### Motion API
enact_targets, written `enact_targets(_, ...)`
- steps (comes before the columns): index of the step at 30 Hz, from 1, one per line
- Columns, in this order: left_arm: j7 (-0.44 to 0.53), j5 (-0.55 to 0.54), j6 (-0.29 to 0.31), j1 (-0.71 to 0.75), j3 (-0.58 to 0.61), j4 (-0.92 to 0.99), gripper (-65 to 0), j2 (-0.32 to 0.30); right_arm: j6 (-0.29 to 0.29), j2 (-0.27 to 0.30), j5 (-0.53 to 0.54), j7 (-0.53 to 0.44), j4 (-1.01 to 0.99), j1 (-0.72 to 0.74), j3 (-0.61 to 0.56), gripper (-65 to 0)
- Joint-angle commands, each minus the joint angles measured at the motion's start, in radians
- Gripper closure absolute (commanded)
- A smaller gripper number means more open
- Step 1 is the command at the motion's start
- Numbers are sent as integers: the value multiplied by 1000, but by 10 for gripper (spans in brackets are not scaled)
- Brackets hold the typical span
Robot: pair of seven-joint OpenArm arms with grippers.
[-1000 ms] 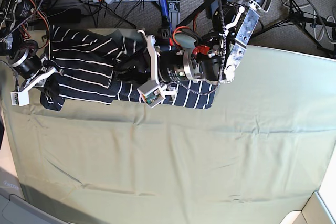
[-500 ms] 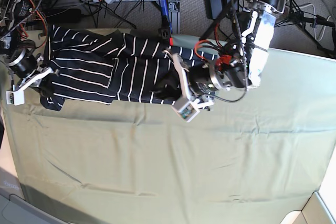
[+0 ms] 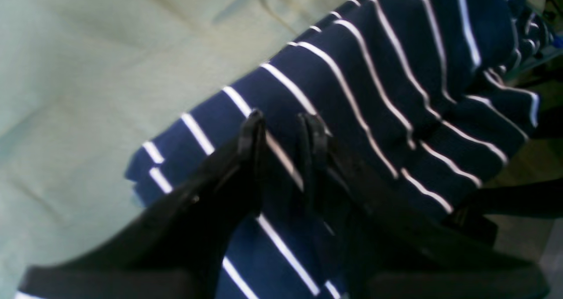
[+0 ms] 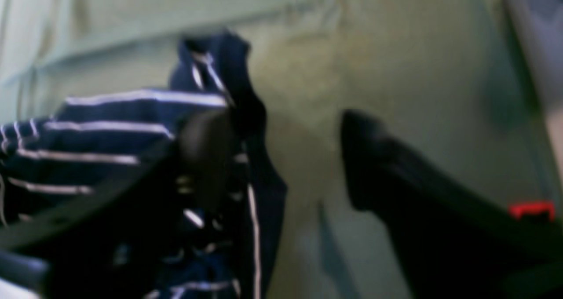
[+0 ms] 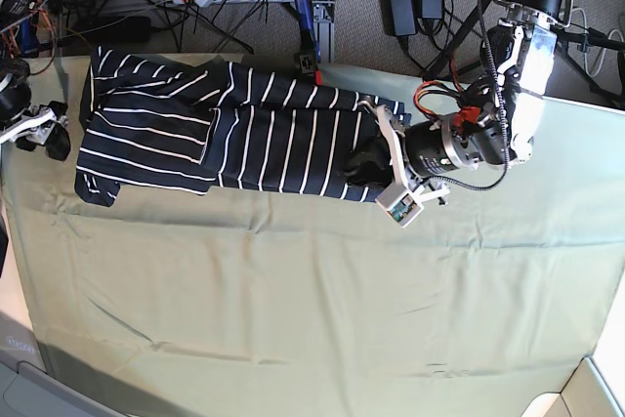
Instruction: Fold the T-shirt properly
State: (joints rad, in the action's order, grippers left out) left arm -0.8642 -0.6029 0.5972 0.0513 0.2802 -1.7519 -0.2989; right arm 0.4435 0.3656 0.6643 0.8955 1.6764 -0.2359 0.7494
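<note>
Black fingers of the left gripper (image 3: 281, 134) stand a little apart above the T-shirt (image 5: 244, 129) with nothing pinched between them, so this claw is not closed on the fabric. The gripper is above the shirt's end, on the right in the base view. Below the fingers the navy fabric with white stripes lies flat on the olive-green cloth (image 5: 312, 300) that covers the table.

The right gripper (image 4: 286, 158) has its jaws wide apart. One finger hovers near a bunched corner of the shirt, the other is over bare green cloth, and nothing is clamped between them. In the base view this gripper (image 5: 44, 134) is just beside the shirt's other end, on the left, near the sleeve.

The shirt lies spread lengthwise across the far part of the table, one layer doubled near its left end. My judgement is that the folding is in an early or middle stage, since the garment is long and not yet compact
</note>
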Motion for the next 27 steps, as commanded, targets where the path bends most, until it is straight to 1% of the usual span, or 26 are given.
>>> enact_targets(1, 22, -14, -11, -14, -6, -16, -164, -3, 23, 22, 17, -20, 6, 1, 8, -444)
enact_targets(4, 22, -14, -11, -14, -6, -16, -164, -3, 21, 22, 58, -18, -44, -9, 8, -444)
enact_targets(9, 24, -17, -11, -15, -6, -16, -164, -2, 24, 19, 157, 7, -214, 16, 3, -443)
enact_targets(12, 23, -36, -11, -12, -6, -16, -164, 0, 25, 19, 182, 37, -264, 40, 1, -443)
enact_targets(16, 24, -60, -11, -11, -6, -16, -164, 0, 40, 19, 220, 52, -260, 45, 1, -443)
enact_targets(20, 27, -59, -11, -12, -6, -16, -164, 0, 56, 19, 270, 105, -232, 44, 1, -443)
enact_targets(27, 27, -59, -10, -12, -6, -16, -164, 0, 60, 19, 298, 135, -191, 43, 1, -443)
